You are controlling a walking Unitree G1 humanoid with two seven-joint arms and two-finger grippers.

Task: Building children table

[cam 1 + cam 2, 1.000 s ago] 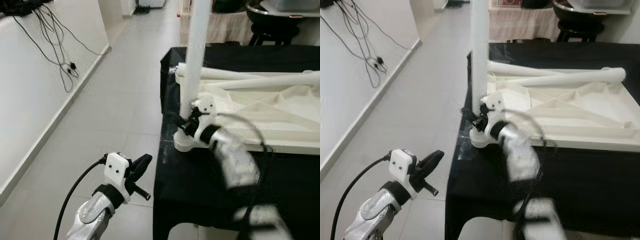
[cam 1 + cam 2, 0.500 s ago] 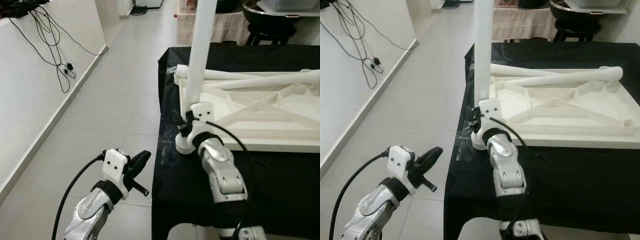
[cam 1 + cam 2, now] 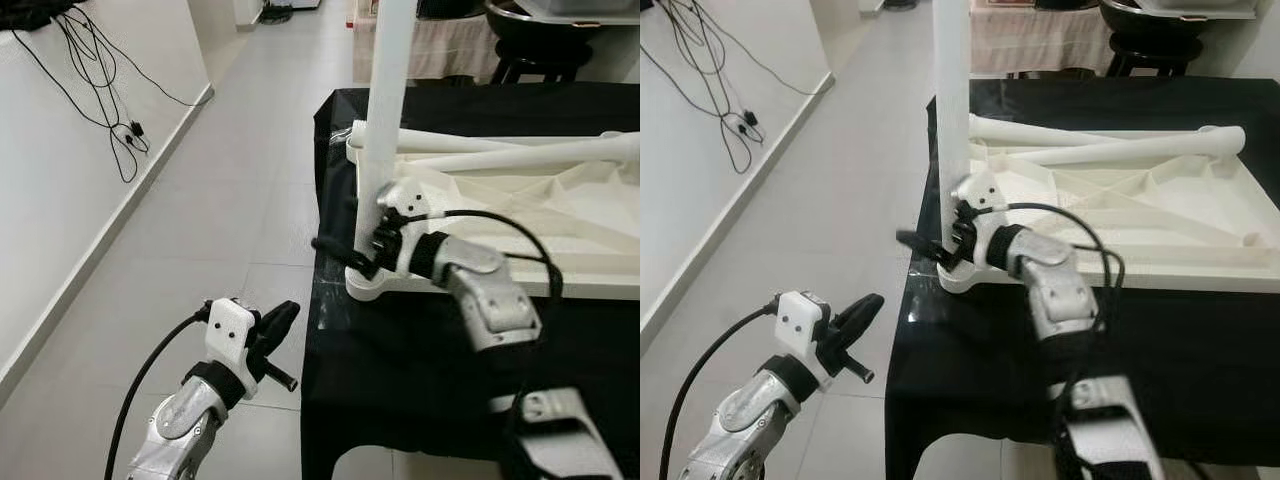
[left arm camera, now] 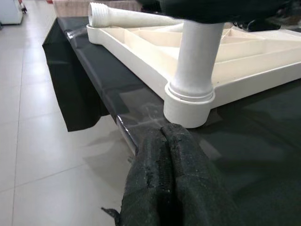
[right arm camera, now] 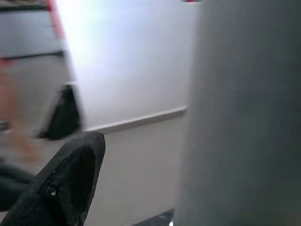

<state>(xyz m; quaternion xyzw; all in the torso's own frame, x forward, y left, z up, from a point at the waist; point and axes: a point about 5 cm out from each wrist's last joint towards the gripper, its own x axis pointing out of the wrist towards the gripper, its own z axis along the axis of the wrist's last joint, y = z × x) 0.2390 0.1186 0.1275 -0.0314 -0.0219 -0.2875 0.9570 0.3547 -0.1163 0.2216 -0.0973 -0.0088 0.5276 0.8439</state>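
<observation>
Table top (image 3: 520, 215) of white plastic lies upside down on the black counter (image 3: 420, 350), so its ribbed underside faces up and the legs can go in from above. One white leg (image 3: 385, 100) stands straight up in the round corner socket (image 3: 372, 283), at the table top's near left corner. Two spare legs (image 3: 1110, 145) lie across the far side of the table top, ready for the other corners.

The right claw (image 3: 358, 255) reaches in from the right and sits at the bottom of the standing leg, just above the socket. Its fingers are spread, with one black finger (image 3: 918, 243) poking out past the leg toward the floor side, so the claw looks released, not squeezing. It is probably there to turn or steady the leg so it seats well.

The left claw (image 3: 272, 330) hangs low beside the counter edge, over the tiled floor (image 3: 200, 230). Its two fingers (image 4: 174, 188) are pressed together with nothing between them. It seems to be waiting out of the way.
</observation>
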